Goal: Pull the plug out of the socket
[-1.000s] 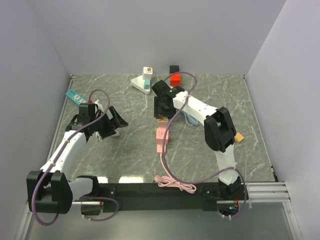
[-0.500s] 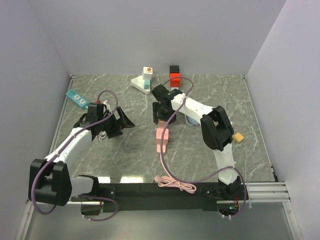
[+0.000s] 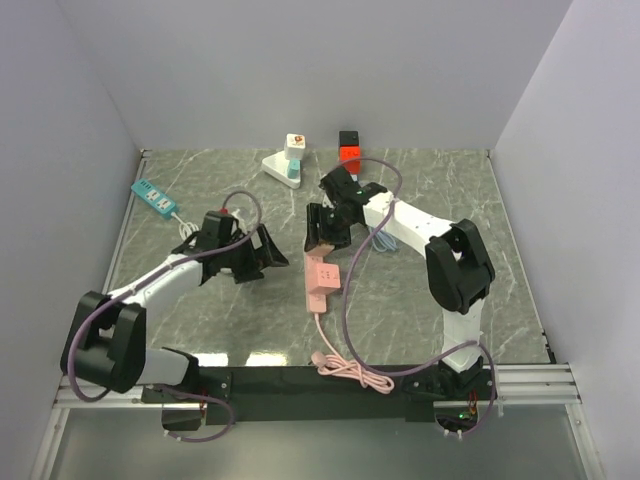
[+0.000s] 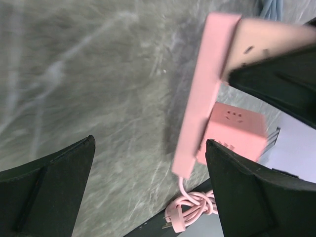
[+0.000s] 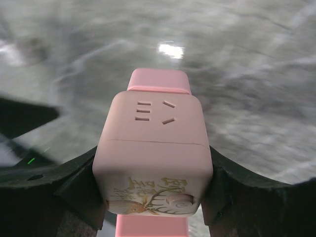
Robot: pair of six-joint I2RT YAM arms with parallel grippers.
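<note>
We open at the near edge of the bench [image 3: 250,325], where the pink cord [image 3: 345,368] lies bundled in a loose coil by the arms' base rail. We follow it away from us to the pink socket strip [image 3: 318,285], lying about mid-bench and running near to far with a slight tilt. On its right-edge side, the right arm's purple cable [image 3: 347,290] drapes past, close beside the strip. On the other side is the left gripper [image 4: 150,140], jaws spread wide and holding nothing, aimed at the strip's long flank from just beside it without touching.

Now the plug! A pink cube plug [image 5: 153,138] sits on the strip's face, slots on top and a deer print on the side nearest the wrist camera. The right gripper [image 5: 154,165] reaches in from the far side, jaws clamped on the cube's two flanks, black fingers [image 5: 79,185] pressed flush. The cube rests against the strip, and we cannot tell whether its pins are out. From overhead, the right wrist covers the plug and the strip's far end.

Moving on, a pale cable bundle [image 3: 378,238] lies just right of that gripper, partly under the forearm. Toward the far-left corner a teal power strip [image 3: 153,196] lies diagonally, well apart. Along the far edge stand a white base [image 3: 272,163] carrying adapters and, near it, a red-and-black block [image 3: 348,152].
</note>
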